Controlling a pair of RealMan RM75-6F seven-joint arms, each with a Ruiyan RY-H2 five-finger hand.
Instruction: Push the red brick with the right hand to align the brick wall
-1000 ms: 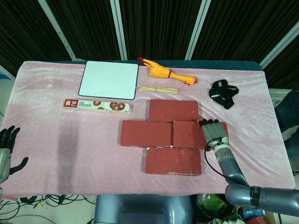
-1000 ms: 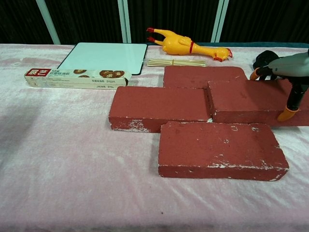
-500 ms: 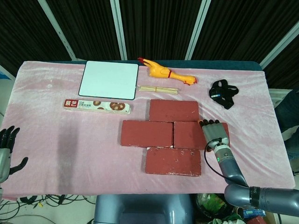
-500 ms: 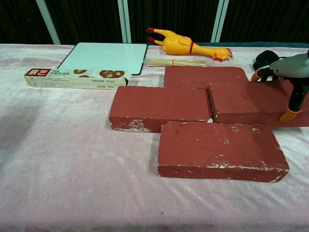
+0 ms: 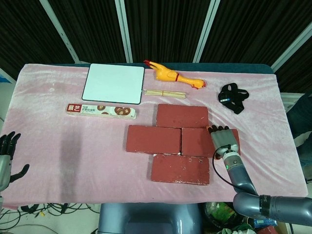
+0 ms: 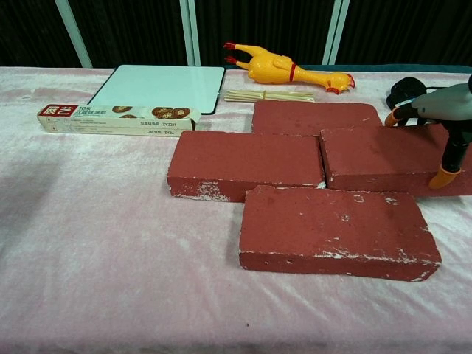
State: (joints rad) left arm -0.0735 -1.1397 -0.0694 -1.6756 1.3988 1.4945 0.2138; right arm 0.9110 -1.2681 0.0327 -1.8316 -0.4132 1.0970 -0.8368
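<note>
The pink-draped table (image 5: pixel 58 146) carries four bricks laid as a wall. The right-middle red brick (image 5: pixel 197 141) lies at the wall's three o'clock, end against its left neighbour (image 5: pixel 153 139), joint closed. Over the last second the whole group has crept slightly right and the front brick (image 6: pixel 335 232) has skewed a little, so alignment looks nearly done. The right hand (image 5: pixel 224 141) straddles that brick's right end, thumb on the near side and fingers (image 6: pixel 441 175) on the far side. The left hand (image 5: pixel 7 155) idles spread at nine o'clock, holding nothing.
</note>
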